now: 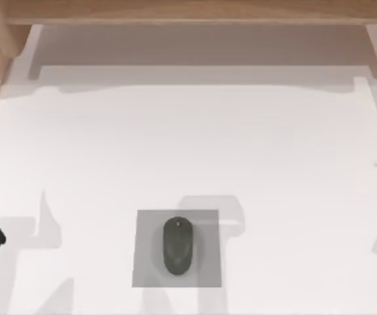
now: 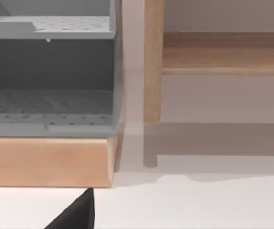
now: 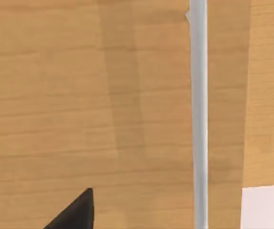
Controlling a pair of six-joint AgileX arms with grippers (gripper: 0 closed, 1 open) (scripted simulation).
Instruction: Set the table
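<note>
The table (image 1: 175, 144) bears a mouse (image 1: 177, 245) (on a grey pad (image 1: 146, 262)).

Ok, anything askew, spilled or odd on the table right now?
Nothing stands out. The dark mouse sits squarely on the grey pad, on the white table. No spill or damage visible.

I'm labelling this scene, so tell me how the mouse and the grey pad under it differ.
The mouse is dark, nearly black; the pad is a lighter mid grey. The mouse is a rounded oval that rises off the surface; the pad is a flat square. The mouse is smaller and lies within the pad's edges, near its middle, while the pad lies directly on the white table. Both sit toward the near edge of the table in the top view.
</note>
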